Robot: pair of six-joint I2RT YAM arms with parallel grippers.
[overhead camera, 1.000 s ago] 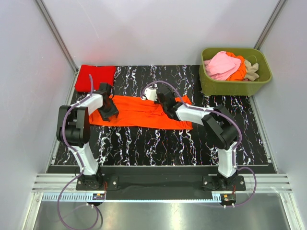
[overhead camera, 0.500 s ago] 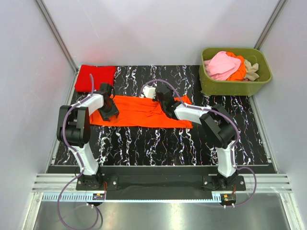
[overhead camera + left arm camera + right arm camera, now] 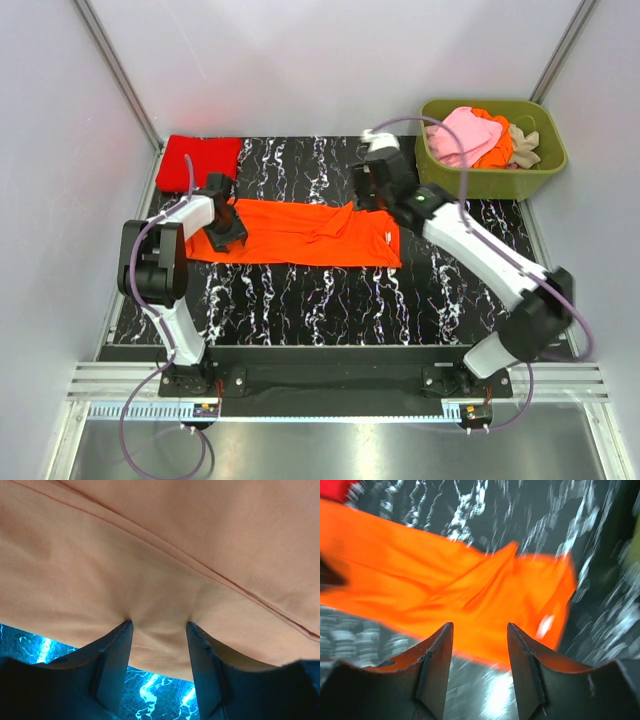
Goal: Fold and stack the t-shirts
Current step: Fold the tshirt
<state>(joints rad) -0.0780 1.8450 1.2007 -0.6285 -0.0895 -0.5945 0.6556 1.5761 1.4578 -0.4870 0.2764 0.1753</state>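
Red t-shirt (image 3: 198, 161) folded; orange t-shirt (image 3: 300, 234) part-folded, left hand (image 3: 159, 630) resting half-open on its edge; right hand (image 3: 480, 630) apart, empty; more in tub (image 3: 440, 175).

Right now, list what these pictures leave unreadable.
- Left claw: the wrist view shows its fingers pressed into the orange t-shirt, but whether they pinch cloth is hidden; from above, the arm covers it.
- Shirts in the green tub: heaped, so their number is unclear.
- Right wrist view: motion blur smears the shirt's white label.
- Red t-shirt: fold layers too small to see.
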